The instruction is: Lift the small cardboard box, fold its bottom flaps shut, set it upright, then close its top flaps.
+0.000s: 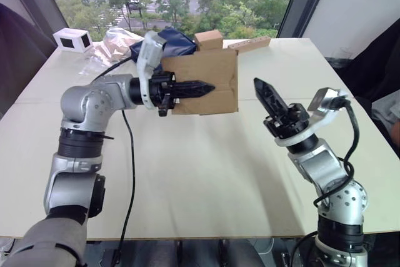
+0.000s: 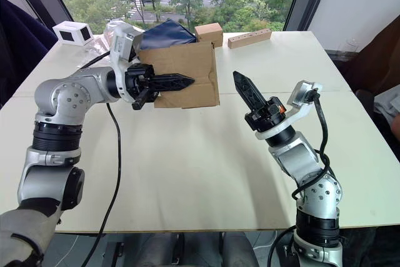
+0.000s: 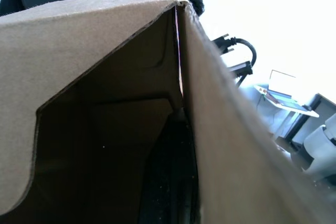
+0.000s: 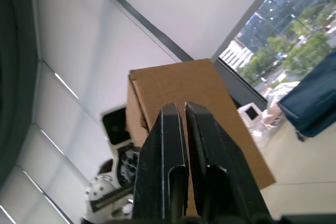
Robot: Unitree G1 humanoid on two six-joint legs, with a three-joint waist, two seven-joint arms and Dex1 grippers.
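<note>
Nearest the lens, the right claw (image 2: 245,89) points at the small cardboard box (image 2: 187,76) with its two fingers pressed together and nothing held, while the left claw (image 2: 169,83) is clamped on that box's wall, one finger inside, holding it clear of the bench (image 2: 187,167). By this look the lift is done and the bottom flaps are folded; standing the box upright and closing the top flaps remain. Count: two claws, one held carton, one similar brown box (image 2: 209,34) and one white box (image 2: 73,32) at the far edge.

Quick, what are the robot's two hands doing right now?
Left gripper: shut on the small cardboard box, held above the table.
Right gripper: shut, holding nothing, beside the box.
</note>
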